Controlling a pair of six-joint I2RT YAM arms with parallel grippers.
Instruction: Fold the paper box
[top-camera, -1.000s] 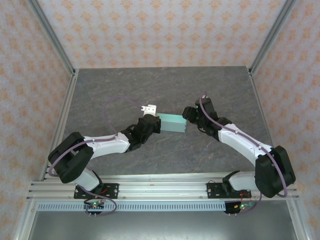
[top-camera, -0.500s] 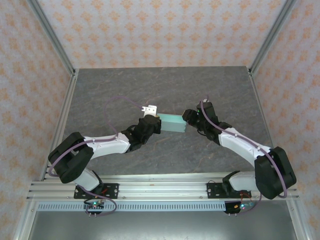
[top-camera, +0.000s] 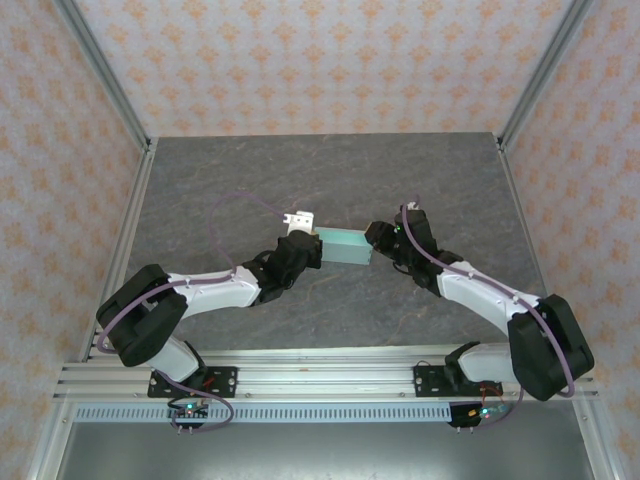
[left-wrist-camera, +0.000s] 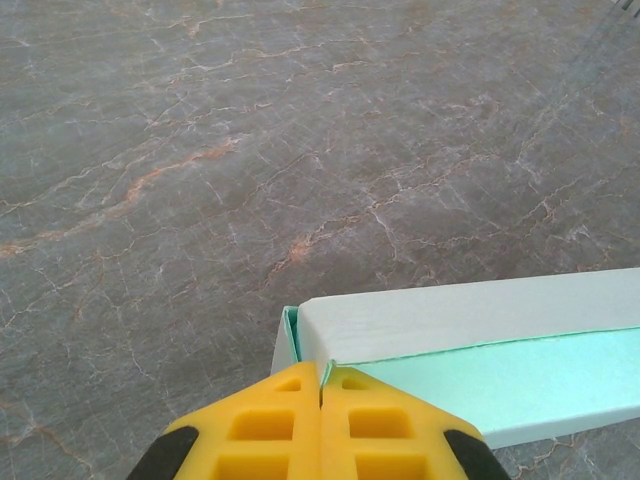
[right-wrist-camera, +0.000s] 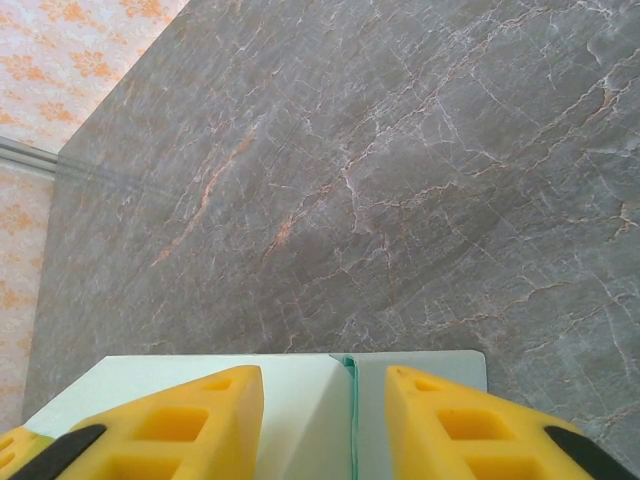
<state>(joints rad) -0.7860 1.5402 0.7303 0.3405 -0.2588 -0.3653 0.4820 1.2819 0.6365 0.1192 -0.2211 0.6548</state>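
Observation:
The paper box is a pale mint-teal rectangular box lying mid-table between both arms. In the left wrist view the box has a white long side and a teal face. My left gripper is shut, its yellow fingers pinching a thin card edge at the box's left corner, and it sits at that end from above. My right gripper is at the box's right end. There its yellow fingers stand apart over the box, one on each side of a teal flap seam, and the right gripper is open.
Grey marbled table with patterned walls and aluminium posts on three sides. A small white bracket-like piece sits just behind the left wrist. Purple cables loop over both arms.
The right arm has edged slightly towards the box's right end. The left arm and the box have stayed put.

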